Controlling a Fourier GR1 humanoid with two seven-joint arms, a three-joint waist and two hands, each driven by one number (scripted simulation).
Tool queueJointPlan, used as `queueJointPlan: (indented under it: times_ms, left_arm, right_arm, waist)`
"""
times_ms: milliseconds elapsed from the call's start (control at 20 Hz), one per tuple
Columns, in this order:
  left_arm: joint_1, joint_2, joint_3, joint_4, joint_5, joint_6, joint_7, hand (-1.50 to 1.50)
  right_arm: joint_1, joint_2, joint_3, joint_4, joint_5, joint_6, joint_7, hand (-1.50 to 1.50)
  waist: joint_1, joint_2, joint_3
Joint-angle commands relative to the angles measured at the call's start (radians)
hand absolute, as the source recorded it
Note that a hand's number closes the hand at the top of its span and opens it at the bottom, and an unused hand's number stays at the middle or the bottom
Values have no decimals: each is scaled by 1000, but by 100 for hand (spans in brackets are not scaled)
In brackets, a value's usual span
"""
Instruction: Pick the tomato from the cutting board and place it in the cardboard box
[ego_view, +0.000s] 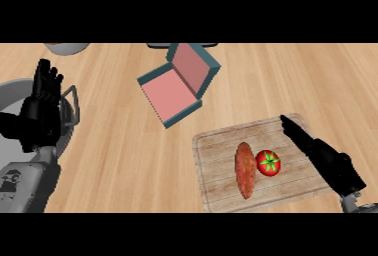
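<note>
Red and round, the tomato (269, 162) is seen on the cutting board (221, 145), touching a sweet potato (245, 170). The right hand (319, 150), fingers straight, is best curled from the right. The box (177, 82) lies at the top, left of centre; the left hand (43, 102) rests spread.

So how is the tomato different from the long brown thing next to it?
The tomato is round and red with a green star on top; the sweet potato is long, pointed and orange-brown. The tomato is smaller, and it lies nearer the right hand. Both lie side by side on the cutting board.
</note>
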Motion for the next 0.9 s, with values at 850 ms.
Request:
queueJointPlan:
  times_ms: [850]
  left_arm:
    - [291, 47, -8, -185, 213, -265, 218, 0]
  right_arm:
    - [235, -59, -303, -398, 132, -125, -392, -150]
  waist:
    - [-9, 8, -35]
